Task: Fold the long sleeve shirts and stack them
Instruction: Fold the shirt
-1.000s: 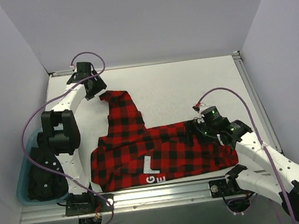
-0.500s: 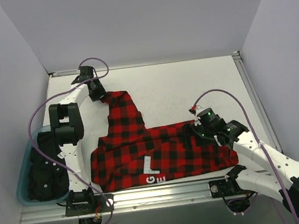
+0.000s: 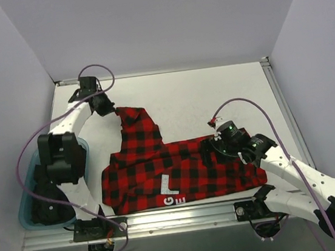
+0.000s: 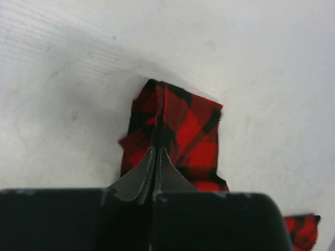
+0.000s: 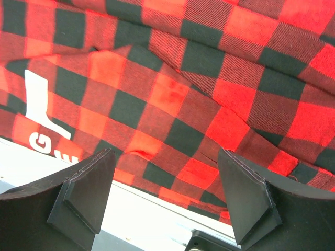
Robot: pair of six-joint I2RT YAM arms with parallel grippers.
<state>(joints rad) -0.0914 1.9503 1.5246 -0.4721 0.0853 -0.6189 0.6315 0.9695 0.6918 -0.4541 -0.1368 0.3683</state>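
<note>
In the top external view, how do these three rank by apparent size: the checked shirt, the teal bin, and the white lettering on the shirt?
1. checked shirt
2. teal bin, partly hidden, yet clearly smaller
3. white lettering

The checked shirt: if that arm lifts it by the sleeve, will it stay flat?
Probably flops: the shirt lies in soft wrinkles. Likely won't slip: the left gripper is shut on the bunched sleeve. The rest would probably drag.

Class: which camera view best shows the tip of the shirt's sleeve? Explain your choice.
Left wrist: the sleeve tip sits centre frame, pinched in the left gripper. Top external shows it small beside that gripper. Right wrist shows only the body of the shirt.
</note>
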